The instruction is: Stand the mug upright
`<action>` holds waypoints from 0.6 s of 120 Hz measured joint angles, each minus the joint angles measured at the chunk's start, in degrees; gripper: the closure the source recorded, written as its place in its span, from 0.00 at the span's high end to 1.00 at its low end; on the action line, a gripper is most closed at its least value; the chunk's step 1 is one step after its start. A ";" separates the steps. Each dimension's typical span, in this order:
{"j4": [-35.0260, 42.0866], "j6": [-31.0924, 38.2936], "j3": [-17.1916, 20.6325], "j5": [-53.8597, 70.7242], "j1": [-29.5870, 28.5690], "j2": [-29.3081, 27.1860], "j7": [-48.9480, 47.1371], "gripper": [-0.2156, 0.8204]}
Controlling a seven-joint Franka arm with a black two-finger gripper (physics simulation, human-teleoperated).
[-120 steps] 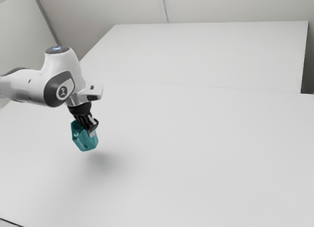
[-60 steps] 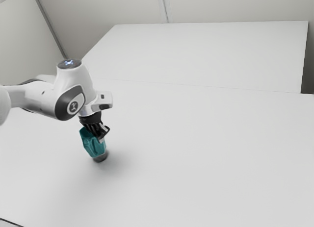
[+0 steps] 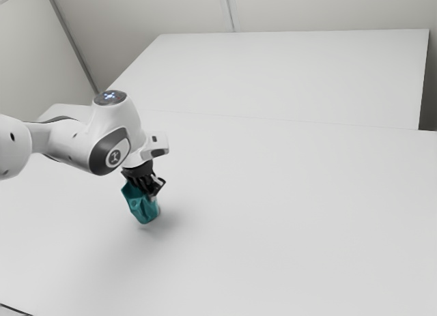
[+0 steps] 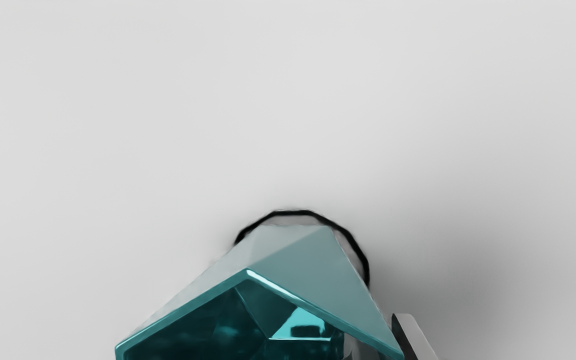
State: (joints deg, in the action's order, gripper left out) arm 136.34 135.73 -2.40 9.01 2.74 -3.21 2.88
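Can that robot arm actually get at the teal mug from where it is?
Yes, it seems so. The arm reaches right to the mug, and its open mouth leaves room: the fingers appear to pinch the wall, one inside, one outside.

the mug (image 3: pixel 140 203) is teal, a deep green-blue. in the wrist view its rim is glossy teal with a white streak, its inside goes to near-black teal with a bright aqua patch, and its 2 outer facets differ: the first pale silvery grey, the second a dusty grey-teal. a black outline (image 4: pixel 293 213) edges a grey band behind it. the arm (image 3: pixel 68 140) is white with dark grey panels, a pale round emblem (image 3: pixel 115 158) and blue-white marks on its dark grey cap (image 3: pixel 110 97). the gripper (image 3: pixel 153 194) is black with light grey parts. the table (image 3: pixel 293 227) is plain pale grey, softly shaded darker grey; the wall (image 3: pixel 157 9) is warm light grey.
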 joint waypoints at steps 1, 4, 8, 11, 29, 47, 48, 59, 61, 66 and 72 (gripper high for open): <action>0.00 0.04 0.04 -0.01 -0.01 -0.03 -0.06 0.15; 0.00 0.17 0.20 -0.03 -0.07 -0.11 -0.23 0.18; 0.00 0.30 0.32 -0.07 -0.04 -0.22 -0.45 0.22; -0.02 0.38 0.37 -0.09 0.03 -0.33 -0.61 0.25; -0.46 0.52 0.82 -0.51 0.55 -1.34 -1.41 0.43; -2.53 -0.84 1.01 -1.16 0.49 -2.00 -1.95 0.57; -2.74 -1.05 1.03 -1.23 0.48 -2.01 -1.98 0.58; -5.43 -4.12 1.19 -2.03 0.53 -1.96 -2.23 0.65; -5.88 -4.71 1.19 -2.19 0.56 -1.94 -2.27 0.65; -7.10 -6.24 1.21 -2.53 0.58 -1.81 -2.37 0.68; -8.70 -8.17 1.24 -2.84 0.55 -1.58 -2.48 0.69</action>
State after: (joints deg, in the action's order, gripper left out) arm 127.64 127.56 -1.16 6.17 3.29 -4.79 0.41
